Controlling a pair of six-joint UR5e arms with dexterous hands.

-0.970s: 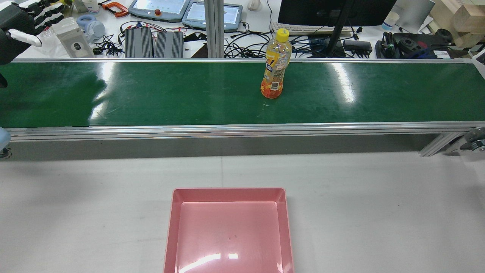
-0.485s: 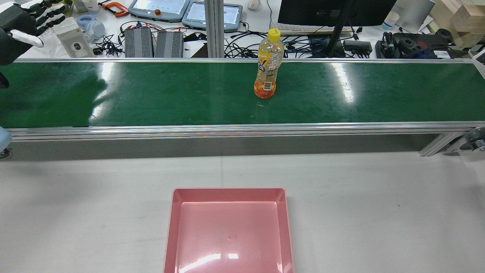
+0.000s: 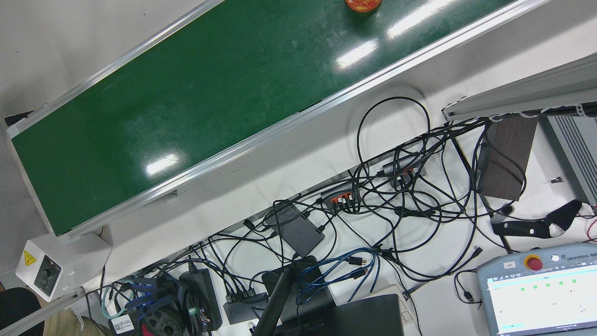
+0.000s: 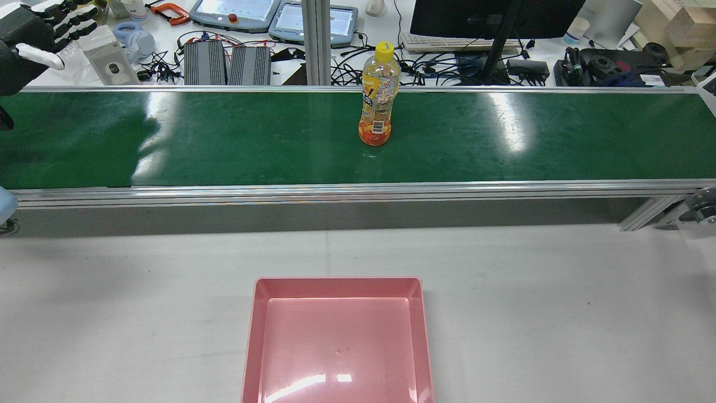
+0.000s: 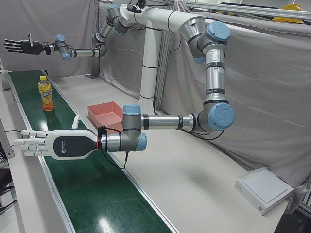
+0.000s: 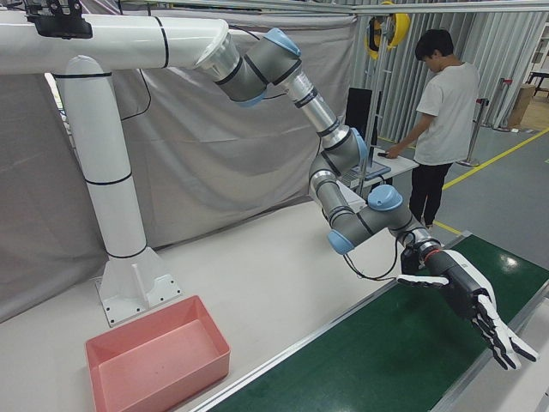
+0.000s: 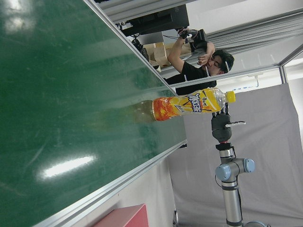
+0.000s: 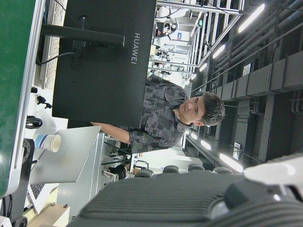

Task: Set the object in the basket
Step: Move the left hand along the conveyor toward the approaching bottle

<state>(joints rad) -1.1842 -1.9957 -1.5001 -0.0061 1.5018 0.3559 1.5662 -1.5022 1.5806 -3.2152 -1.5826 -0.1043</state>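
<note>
One orange drink bottle [image 4: 378,95] with a yellow cap is standing upright on the green conveyor belt [image 4: 224,140], just above the centre of the rear view, while the pink basket [image 4: 337,341] is sitting empty on the white desk [image 4: 559,313] at the bottom centre. At the upper left of that frame the left hand [image 4: 33,39] is hovering with fingers [image 4: 75,17] spread wide and holding nothing. Low in the right-front view, the right hand [image 6: 476,305] is reaching over the belt, fingers likewise splayed and empty.

Orange bottle [image 4: 378,101] with yellow cap, green belt [image 4: 224,140], pink basket [image 4: 337,341].
</note>
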